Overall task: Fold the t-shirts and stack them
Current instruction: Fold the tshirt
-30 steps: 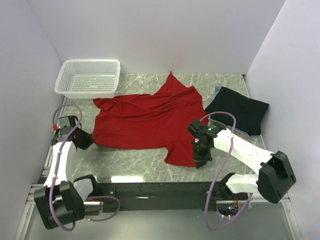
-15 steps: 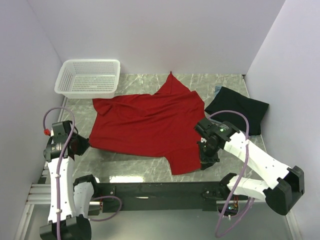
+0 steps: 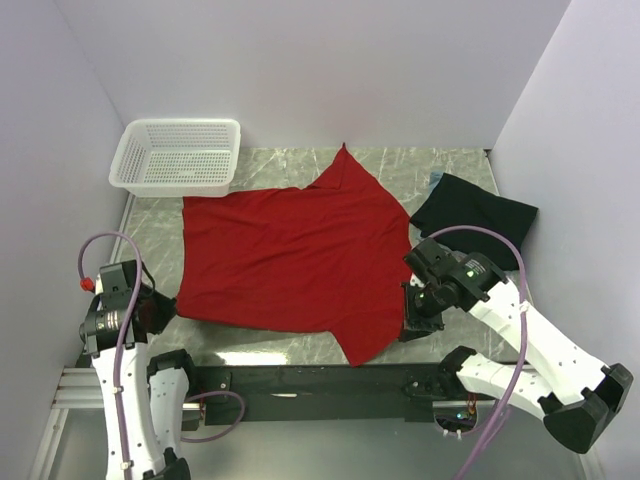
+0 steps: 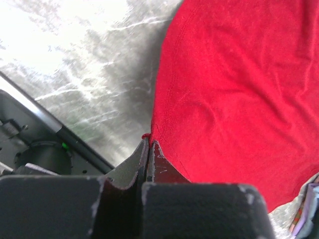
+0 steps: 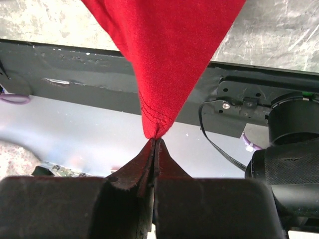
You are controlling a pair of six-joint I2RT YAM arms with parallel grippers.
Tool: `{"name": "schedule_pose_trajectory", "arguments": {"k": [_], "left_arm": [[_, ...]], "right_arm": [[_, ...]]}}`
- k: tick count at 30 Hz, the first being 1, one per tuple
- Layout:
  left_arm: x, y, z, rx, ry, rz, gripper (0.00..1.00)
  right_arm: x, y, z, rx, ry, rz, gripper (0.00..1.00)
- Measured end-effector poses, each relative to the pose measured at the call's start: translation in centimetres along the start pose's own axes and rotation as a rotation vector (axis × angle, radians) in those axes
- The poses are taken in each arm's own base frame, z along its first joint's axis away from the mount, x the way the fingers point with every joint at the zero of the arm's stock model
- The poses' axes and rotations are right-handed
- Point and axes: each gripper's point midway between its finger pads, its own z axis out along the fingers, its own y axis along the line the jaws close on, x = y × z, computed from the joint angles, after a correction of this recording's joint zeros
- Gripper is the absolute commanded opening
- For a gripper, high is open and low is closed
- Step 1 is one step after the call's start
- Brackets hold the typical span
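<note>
The bright red t-shirt [image 3: 295, 260] lies spread over the middle of the marble table. My left gripper [image 3: 163, 305] is shut on its near left corner; the left wrist view shows the red cloth [image 4: 234, 94] pinched at the fingertips. My right gripper [image 3: 412, 325] is shut on the shirt's near right corner, and the right wrist view shows the red cloth [image 5: 164, 55] hanging taut from the shut jaws. The black t-shirt [image 3: 475, 218] lies folded at the back right, on a light blue edge [image 3: 436, 180] of another shirt.
A white mesh basket [image 3: 178, 155] stands at the back left corner. White walls enclose the table on three sides. The black base rail [image 3: 320, 378] runs along the near edge, in front of the shirt.
Both grippers have risen, dragging the red shirt with them. The shirt has gone from rumpled to spread nearly flat.
</note>
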Motion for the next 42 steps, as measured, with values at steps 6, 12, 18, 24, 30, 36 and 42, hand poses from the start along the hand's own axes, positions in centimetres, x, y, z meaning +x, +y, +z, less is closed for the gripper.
{"name": "schedule_pose_trajectory", "arguments": {"k": [6, 12, 18, 24, 30, 36, 42], "left_arm": [[0.3, 0.3, 0.3, -0.025, 0.027, 0.016, 0.00], [-0.1, -0.9, 1.8, -0.037, 0.085, 0.034, 0.00], [-1.0, -2.6, 3.9, -0.024, 0.123, 0.054, 0.00], [-1.6, -3.8, 6.0, -0.022, 0.157, 0.065, 0.00], [-3.1, -6.1, 7.4, 0.023, 0.149, 0.063, 0.00], [-4.3, -8.0, 9.5, 0.045, 0.161, 0.063, 0.00], [-5.5, -9.5, 11.5, 0.047, 0.171, 0.067, 0.00]], "right_arm": [[-0.7, 0.6, -0.4, 0.008, -0.003, 0.017, 0.00], [-3.1, 1.3, -0.7, 0.033, -0.016, 0.065, 0.00], [-8.8, 2.5, -1.5, 0.041, -0.089, 0.097, 0.00], [-14.7, 3.2, -2.0, 0.037, -0.161, 0.109, 0.00], [-20.5, 4.6, -2.0, 0.034, -0.216, 0.082, 0.00], [-25.2, 4.8, -2.1, 0.051, -0.263, 0.066, 0.00], [-28.8, 3.9, -1.8, 0.073, -0.281, 0.071, 0.00]]}}
